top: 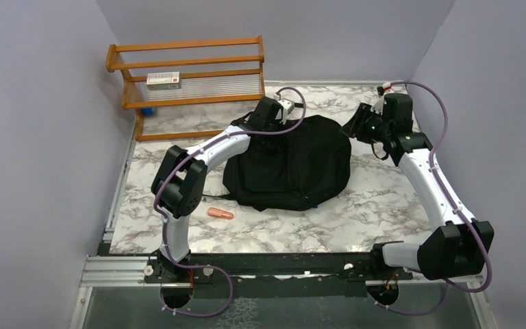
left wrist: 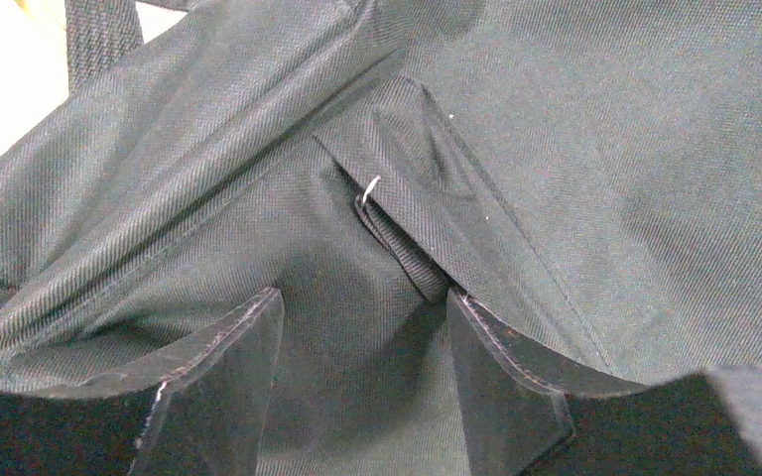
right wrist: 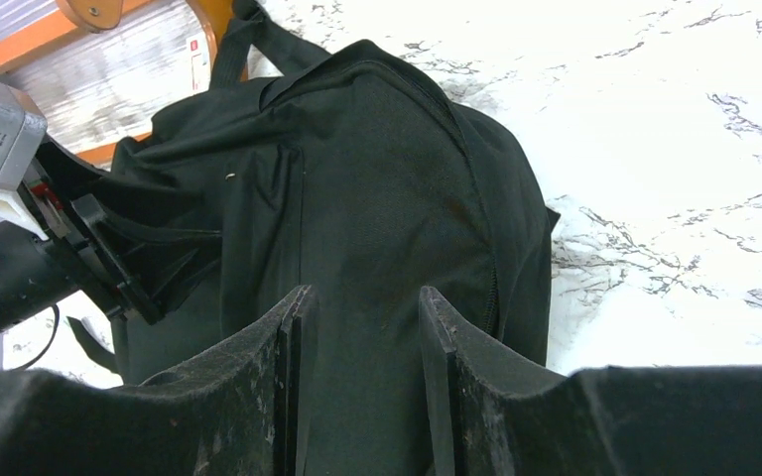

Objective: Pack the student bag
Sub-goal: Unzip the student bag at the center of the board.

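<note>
Parted on the left gripper (left wrist: pixel 362 307), jaws set down among folds of the student bag (left wrist: pixel 605 149), nothing pinched between them, a stitched webbing tab (left wrist: pixel 407 253) just above the gap. Parted too on the right gripper (right wrist: pixel 365 297), jaws just beside the bag's right edge, gripping nothing. Soft, floppy fabric here, probably light and sure to slump when lifted. Best taken by a seam, the tab or a strap (left wrist: pixel 99 40), never a flat panel. Left arm reaching long across the worktop (top: pixel 383 205) to the bag's far edge, elbow raised. Right arm bent, wrist turned left toward the bag, lying flat mid-worktop.
</note>
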Controlling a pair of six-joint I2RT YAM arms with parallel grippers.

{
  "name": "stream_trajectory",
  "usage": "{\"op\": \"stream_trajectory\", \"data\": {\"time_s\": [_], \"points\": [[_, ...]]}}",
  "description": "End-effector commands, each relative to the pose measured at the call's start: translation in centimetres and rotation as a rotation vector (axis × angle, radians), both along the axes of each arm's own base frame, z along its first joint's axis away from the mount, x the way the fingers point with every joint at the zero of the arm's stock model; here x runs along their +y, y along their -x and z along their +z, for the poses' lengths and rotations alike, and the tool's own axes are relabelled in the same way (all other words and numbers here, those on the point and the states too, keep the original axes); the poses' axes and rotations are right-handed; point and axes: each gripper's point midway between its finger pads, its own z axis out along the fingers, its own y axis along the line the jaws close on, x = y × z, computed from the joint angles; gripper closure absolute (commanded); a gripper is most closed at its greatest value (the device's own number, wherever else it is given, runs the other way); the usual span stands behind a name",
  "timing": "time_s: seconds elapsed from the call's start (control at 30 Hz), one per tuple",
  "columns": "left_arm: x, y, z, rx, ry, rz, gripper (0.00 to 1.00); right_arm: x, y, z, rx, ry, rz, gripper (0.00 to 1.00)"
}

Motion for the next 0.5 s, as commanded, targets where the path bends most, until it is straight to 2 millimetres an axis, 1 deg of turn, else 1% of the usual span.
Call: {"op": "stream_trajectory", "data": {"time_s": [0.0, 0.13, 0.2, 0.33, 0.37, 0.43, 0.47], "points": [[-0.9, -0.8, 0.5, -0.056, -0.048, -0.015, 0.37, 0.0, 0.1, 0.1, -0.019, 0.005, -0.002, 0.54], [-1.3, -0.9, 0.0, -0.055, -0.073, -0.017, 0.34, 0.4, 0.3, -0.4, -0.006, -0.015, 0.014, 0.54], [-0.8, -1.4, -0.5, -0.06, -0.102, 0.015, 0.34, 0.6, 0.4, -0.5, -0.005, -0.025, 0.02, 0.54], [-0.6, -1.9, -0.8, -0.064, -0.119, 0.044, 0.34, 0.9, 0.4, -0.7, 0.003, -0.033, 0.03, 0.54], [-0.6, -2.0, -0.9, -0.064, -0.121, 0.046, 0.37, 0.9, 0.4, -0.7, 0.003, -0.034, 0.033, 0.54], [-0.6, -2.1, -0.9, -0.065, -0.122, 0.052, 0.48, 0.9, 0.5, -0.7, 0.002, -0.034, 0.034, 0.54], [-0.5, -2.2, -0.8, -0.067, -0.122, 0.059, 0.52, 0.9, 0.5, -0.7, 0.002, -0.032, 0.033, 0.54]]}}
